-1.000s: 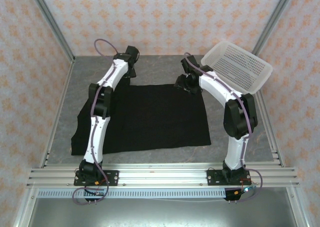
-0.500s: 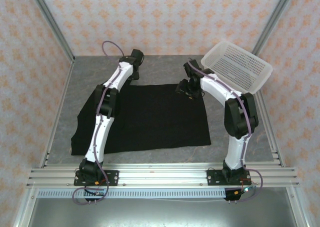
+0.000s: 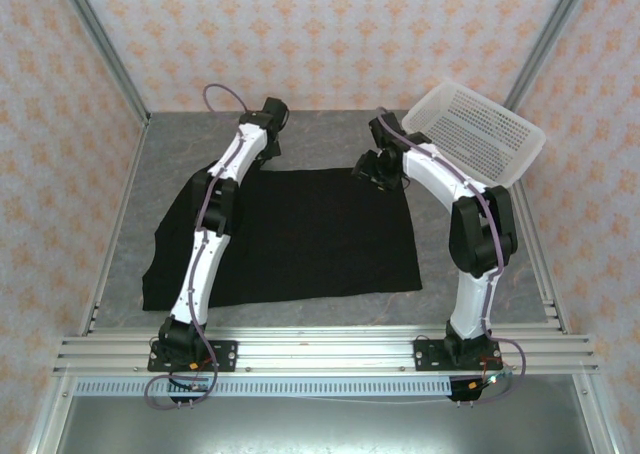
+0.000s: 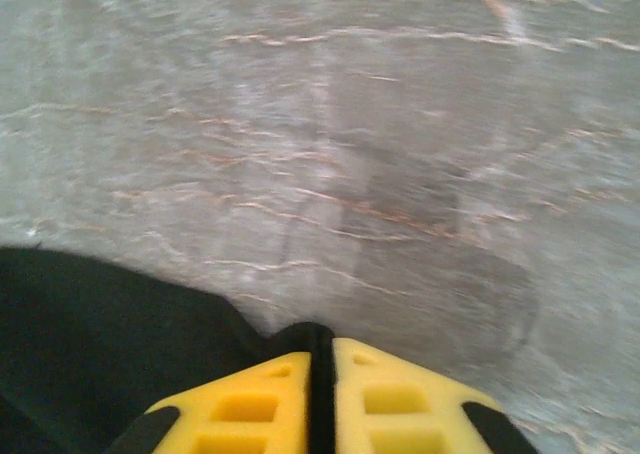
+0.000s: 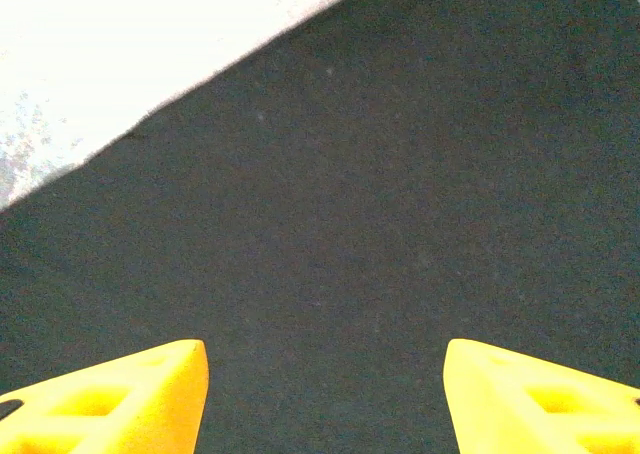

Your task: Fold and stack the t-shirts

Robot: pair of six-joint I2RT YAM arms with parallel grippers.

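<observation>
The black t-shirt lies spread flat on the grey desk, plain side up. Its near edge is close to the arm bases and its far edge reaches well past the middle of the desk. It lies just as it did a second ago, with the same outline and the same sleeve bulge at the left.

The left arm has changed most. A second ago it was bent at the elbow, with its wrist over the bare desk behind the cloth. Now it runs straighter and has swung slightly right, reaching to the far left corner of the t-shirt. In the left wrist view the left fingers are pressed together, with only a thin dark seam between them. A dark tuck of the cloth's edge sits at their tips, so they are pinching the t-shirt at its border, with bare desk beyond.

The right arm has hardly shifted. The right fingers stand spread wide apart over the black cloth, just inside its far right corner, and nothing is between them. From these views I cannot tell whether they touch the fabric.

A white perforated basket rests tilted at the far right, unmoved.
</observation>
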